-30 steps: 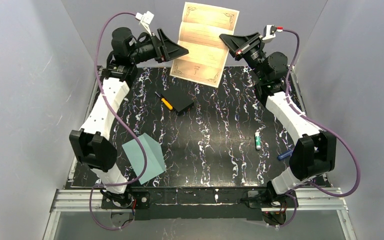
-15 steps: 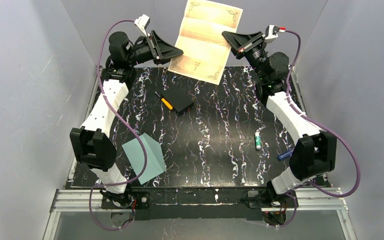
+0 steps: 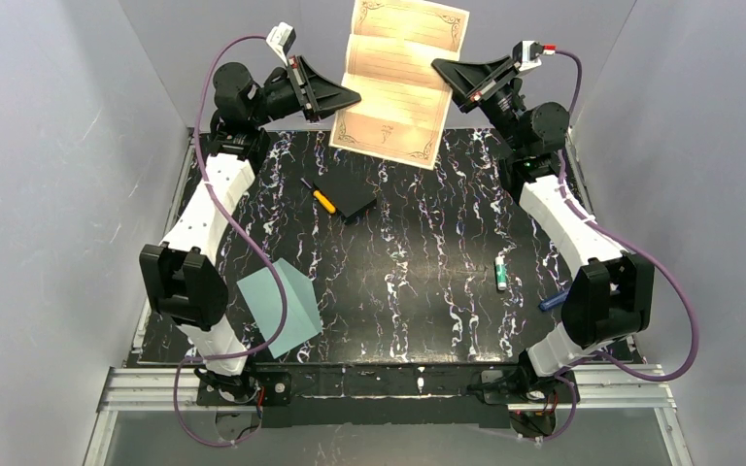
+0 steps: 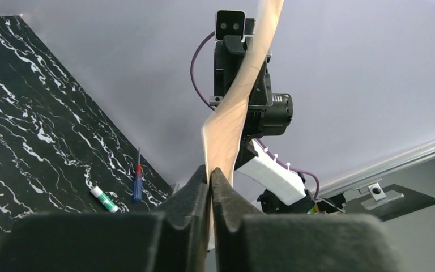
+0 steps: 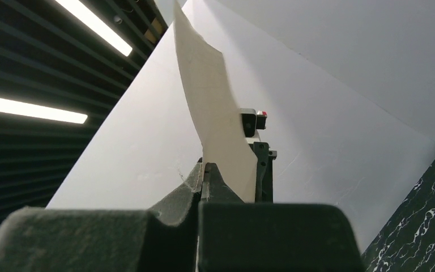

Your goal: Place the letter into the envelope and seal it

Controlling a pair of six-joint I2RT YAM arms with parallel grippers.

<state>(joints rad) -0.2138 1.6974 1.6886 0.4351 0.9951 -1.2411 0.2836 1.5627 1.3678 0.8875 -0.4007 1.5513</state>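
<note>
The tan letter (image 3: 398, 83), unfolded and creased, hangs upright in the air above the table's far edge. My left gripper (image 3: 355, 95) is shut on its left edge; in the left wrist view the letter (image 4: 238, 113) rises from between the closed pads of the left gripper (image 4: 210, 173). My right gripper (image 3: 437, 68) is shut on its right edge, and the right wrist view shows the letter (image 5: 215, 113) curving up from the right gripper (image 5: 203, 167). The teal envelope (image 3: 280, 303) lies on the table at the near left, beside the left arm's elbow.
A flat black pad (image 3: 348, 197) lies under the letter with a yellow-handled screwdriver (image 3: 322, 198) next to it. A green and white tube (image 3: 500, 273) and a blue screwdriver (image 3: 552, 302) lie at the right, near the right arm. Grey walls surround the black marbled table (image 3: 418, 311).
My left gripper has moved in and shut on the letter's left edge. The letter has risen a little and hangs straighter. The right gripper has kept its hold.
</note>
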